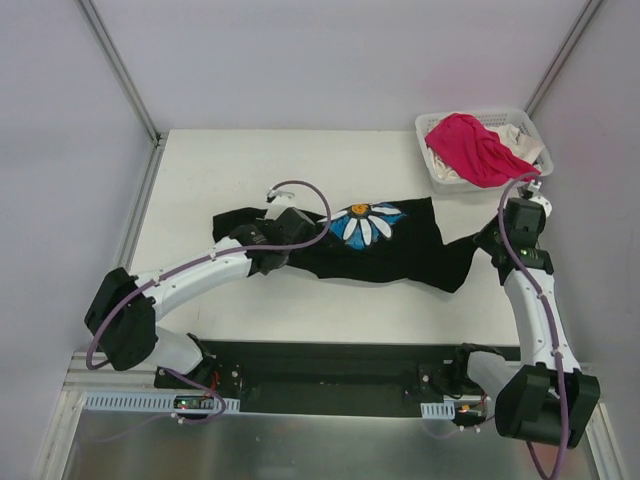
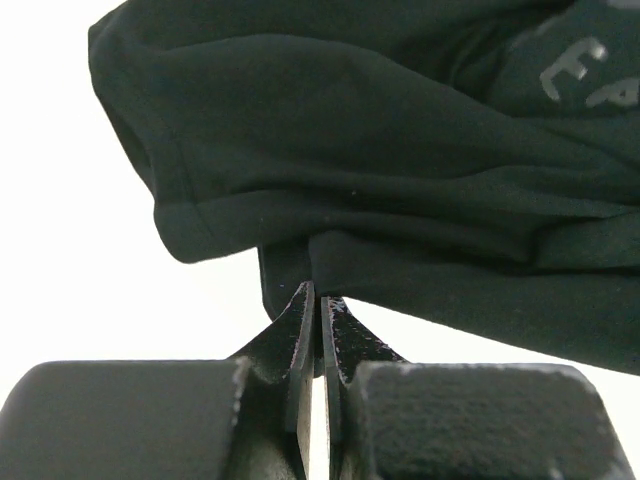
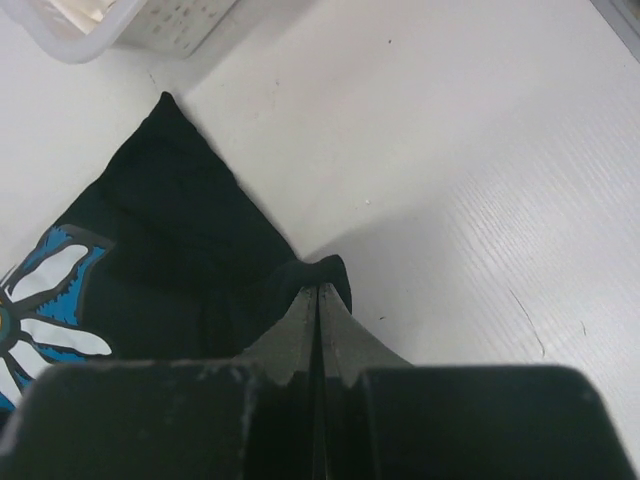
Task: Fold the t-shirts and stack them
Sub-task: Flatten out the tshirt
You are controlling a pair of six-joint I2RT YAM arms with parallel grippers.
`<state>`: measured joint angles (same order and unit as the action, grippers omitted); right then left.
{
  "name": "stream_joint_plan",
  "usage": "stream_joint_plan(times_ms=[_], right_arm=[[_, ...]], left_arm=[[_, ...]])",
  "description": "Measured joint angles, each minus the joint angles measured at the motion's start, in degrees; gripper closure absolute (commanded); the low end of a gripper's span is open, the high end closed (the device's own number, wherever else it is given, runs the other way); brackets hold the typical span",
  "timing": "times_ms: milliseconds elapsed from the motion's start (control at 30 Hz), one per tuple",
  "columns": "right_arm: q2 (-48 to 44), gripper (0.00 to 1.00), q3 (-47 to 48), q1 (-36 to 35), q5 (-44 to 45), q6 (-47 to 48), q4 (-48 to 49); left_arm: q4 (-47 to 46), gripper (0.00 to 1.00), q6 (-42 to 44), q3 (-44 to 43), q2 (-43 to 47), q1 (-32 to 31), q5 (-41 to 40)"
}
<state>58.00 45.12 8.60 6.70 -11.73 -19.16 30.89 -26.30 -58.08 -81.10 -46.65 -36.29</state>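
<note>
The black t-shirt (image 1: 390,255) with its white-and-blue daisy print (image 1: 365,223) lies stretched across the middle of the table. My left gripper (image 1: 268,252) is shut on the shirt's left end. In the left wrist view its tips (image 2: 320,297) pinch a hem of the bunched black cloth (image 2: 380,150). My right gripper (image 1: 484,240) is shut on the shirt's right end, and a small fold of black cloth (image 3: 170,230) sticks out above its tips (image 3: 319,290). The pink t-shirt (image 1: 470,148) and the white one (image 1: 516,134) lie in the basket.
The white lattice basket (image 1: 440,178) stands at the table's back right corner, just behind my right arm; its corner (image 3: 150,25) shows at the top left of the right wrist view. Metal frame posts rise at both back corners.
</note>
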Motion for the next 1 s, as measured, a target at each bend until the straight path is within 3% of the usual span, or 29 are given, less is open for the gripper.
stream_joint_plan(times_ms=[267,433,700,1000], right_arm=[[1.2,0.99,1.6,-7.7,4.3,4.3,-0.4],[-1.3,0.99,1.9,-8.9,4.4,7.0,0.0],[-5.7,0.99,6.8,-10.1,3.4,12.1,4.8],[-1.7,0.99,25.6,-11.2,0.5,22.2,10.9]], left_arm=[[-5.0,0.99,0.1,0.2,2.8,2.7,-5.5],[-8.2,0.98,4.1,-1.6,4.9,4.3,-8.1],[-25.4,0.99,20.1,-3.1,16.1,9.4,-7.6],[-38.1,0.97,42.1,-18.8,12.7,10.8,-4.4]])
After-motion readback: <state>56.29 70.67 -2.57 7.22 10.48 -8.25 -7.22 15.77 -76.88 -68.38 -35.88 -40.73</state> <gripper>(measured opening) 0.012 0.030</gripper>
